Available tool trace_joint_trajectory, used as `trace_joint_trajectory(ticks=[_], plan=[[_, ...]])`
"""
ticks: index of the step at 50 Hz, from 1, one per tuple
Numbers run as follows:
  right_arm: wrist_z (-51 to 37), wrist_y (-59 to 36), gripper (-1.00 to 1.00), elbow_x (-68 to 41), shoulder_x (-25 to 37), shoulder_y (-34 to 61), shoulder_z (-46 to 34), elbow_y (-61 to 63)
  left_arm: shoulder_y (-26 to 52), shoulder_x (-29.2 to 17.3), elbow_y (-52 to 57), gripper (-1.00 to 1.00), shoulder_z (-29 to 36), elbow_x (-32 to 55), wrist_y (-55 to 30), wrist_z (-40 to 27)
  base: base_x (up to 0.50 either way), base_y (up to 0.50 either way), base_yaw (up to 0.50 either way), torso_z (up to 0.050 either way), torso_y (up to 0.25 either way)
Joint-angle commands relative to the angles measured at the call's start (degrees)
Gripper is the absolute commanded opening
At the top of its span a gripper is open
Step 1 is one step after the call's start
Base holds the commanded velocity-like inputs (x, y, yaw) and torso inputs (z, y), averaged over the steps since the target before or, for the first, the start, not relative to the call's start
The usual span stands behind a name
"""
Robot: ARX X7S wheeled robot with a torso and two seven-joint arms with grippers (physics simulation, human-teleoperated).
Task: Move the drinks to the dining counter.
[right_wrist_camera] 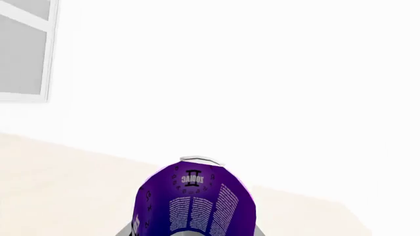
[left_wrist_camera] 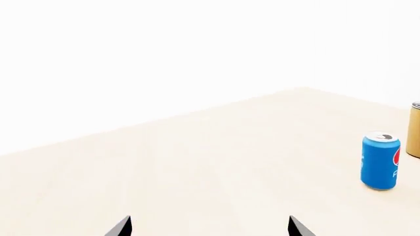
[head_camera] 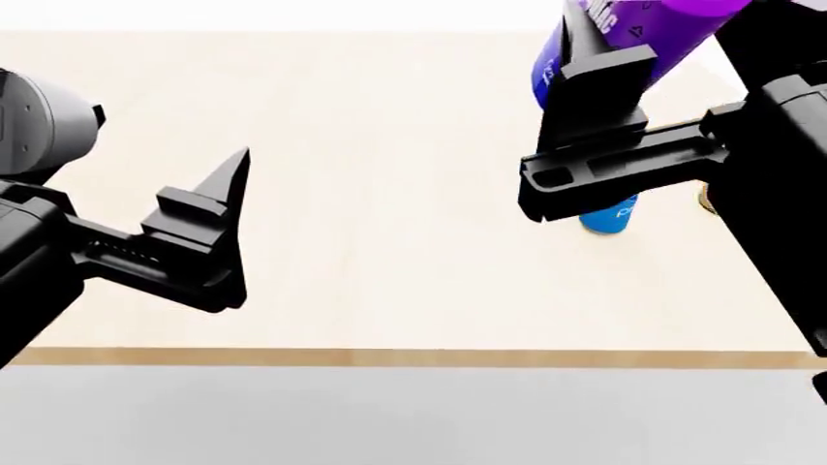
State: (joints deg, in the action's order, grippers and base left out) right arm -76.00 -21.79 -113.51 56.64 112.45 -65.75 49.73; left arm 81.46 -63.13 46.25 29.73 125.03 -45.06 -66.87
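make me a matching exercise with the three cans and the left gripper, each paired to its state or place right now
Things:
1. purple can
2. blue can
3. gold can
4. left gripper

States:
A. open, holding nothing
B. upright on the pale counter, in full view from the left wrist
C. held in the right gripper
D. on the counter, cut off at the left wrist picture's edge

Pairs: 1-C, 2-B, 3-D, 4-A

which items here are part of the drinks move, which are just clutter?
Job:
- purple can, held in the right gripper
- blue Pepsi can, standing on the dining counter
- gold can, upright beside the Pepsi can, cut off at the frame edge

Lying about:
- nothing else on the counter in these views; left gripper open, holding nothing
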Motion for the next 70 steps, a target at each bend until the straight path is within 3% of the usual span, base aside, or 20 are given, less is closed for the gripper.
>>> trace_joint_trajectory(ticks=[1, 8, 29, 70], plan=[[8.8, 0.3, -1.0, 5.3, -6.2, -3.8, -0.7, -9.6, -1.4, -0.4, 0.2, 1.0, -0.2, -1.0, 0.4, 0.7, 0.0, 0.0, 0.0, 0.0, 0.0], [15.8, 1.0, -1.0, 6.8, -9.5, -5.6, -1.3, -18.6, -0.2, 0.3, 0.4, 1.0, 0.2, 0.0, 0.2, -0.3, 0.0, 0.0, 0.0, 0.0, 0.0], [22.5, -1.2, -1.0, 11.5, -17.2, -11.0, -7.4, -34.7, -2.5, -1.3, 0.7, 1.0, -0.9, -1.3, 1.0, 1.2, 0.0, 0.0, 0.0, 0.0, 0.0], [20.2, -3.3, -1.0, 12.4, -18.1, -17.3, -12.3, -36.0, -3.8, -0.9, 0.7, 1.0, -0.8, -2.5, 1.3, 1.6, 0.0, 0.0, 0.0, 0.0, 0.0]])
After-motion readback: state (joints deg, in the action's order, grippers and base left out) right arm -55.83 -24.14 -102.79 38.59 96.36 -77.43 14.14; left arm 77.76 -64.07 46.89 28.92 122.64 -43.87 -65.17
